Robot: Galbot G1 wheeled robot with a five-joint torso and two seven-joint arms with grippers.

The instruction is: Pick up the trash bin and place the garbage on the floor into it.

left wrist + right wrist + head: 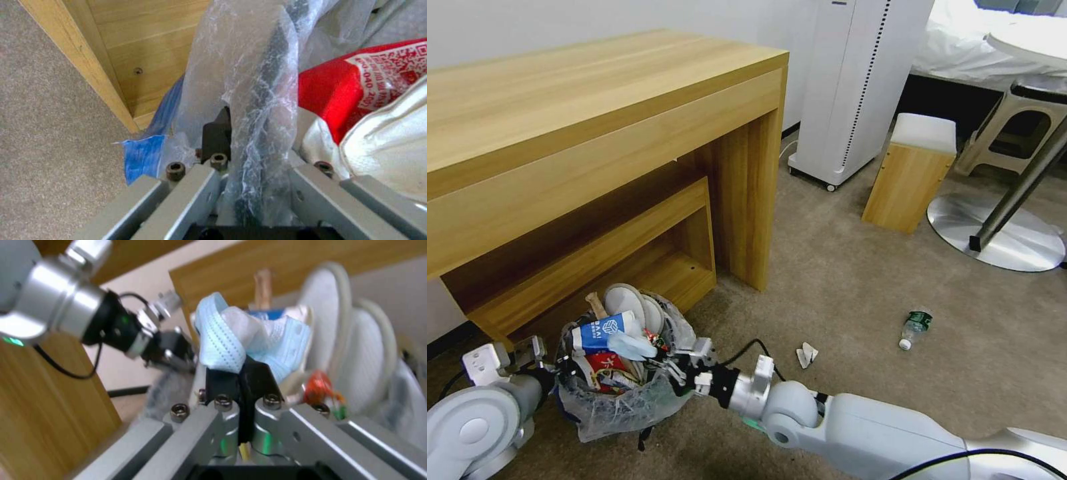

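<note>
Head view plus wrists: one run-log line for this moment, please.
left gripper: shut on trash bin rim | right gripper: shut on blue face mask over bin | bottle, white scrap: on floor

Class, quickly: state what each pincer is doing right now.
Left pincer: shut on the bin rim.
Right pincer: shut on a blue mask.

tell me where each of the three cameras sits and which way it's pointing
Head view: on the head, looking down at the trash bin beside the wooden desk; both arms show.
Left wrist view: on the left wrist, looking along the left gripper, clamped on the bin's bagged rim.
Right wrist view: on the right wrist, looking over the right gripper, shut on a blue face mask, toward the left arm.
All three share the bin.
</note>
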